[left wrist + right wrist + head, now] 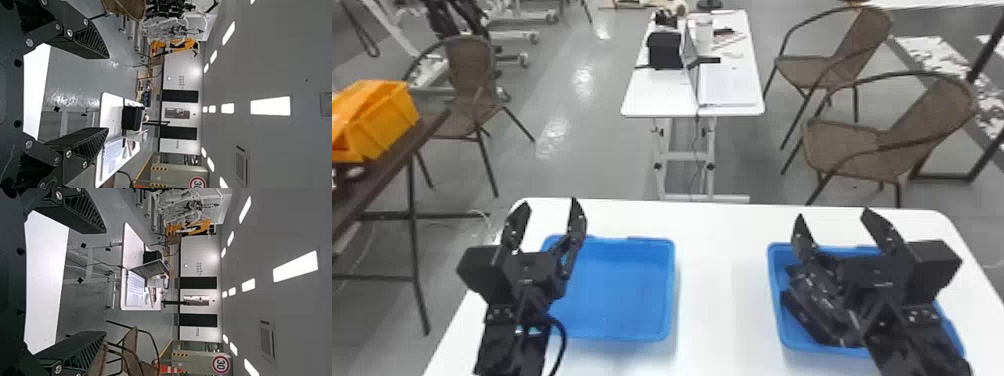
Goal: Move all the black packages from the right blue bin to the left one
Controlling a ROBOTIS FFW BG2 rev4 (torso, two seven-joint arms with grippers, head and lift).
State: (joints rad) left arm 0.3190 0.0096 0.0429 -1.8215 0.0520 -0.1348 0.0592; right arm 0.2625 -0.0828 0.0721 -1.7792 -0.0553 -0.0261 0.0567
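My left gripper [547,220] is open above the left part of the left blue bin [619,287], whose visible floor is bare. The right gripper [834,230] stands open over the right blue bin [774,280]. Black packages [807,310] lie in that right bin, partly hidden behind the right arm; how many cannot be told. In the left wrist view the left gripper [103,94] has its fingers wide apart with nothing between them. The right wrist view shows the right gripper [103,282] spread in the same way, holding nothing.
Both bins stand on a white table [722,280], with a stretch of tabletop between them. Beyond it is another white table with a laptop [692,75]. Wicker chairs [882,145] stand on the right, and an orange crate [377,120] rests on a dark table at left.
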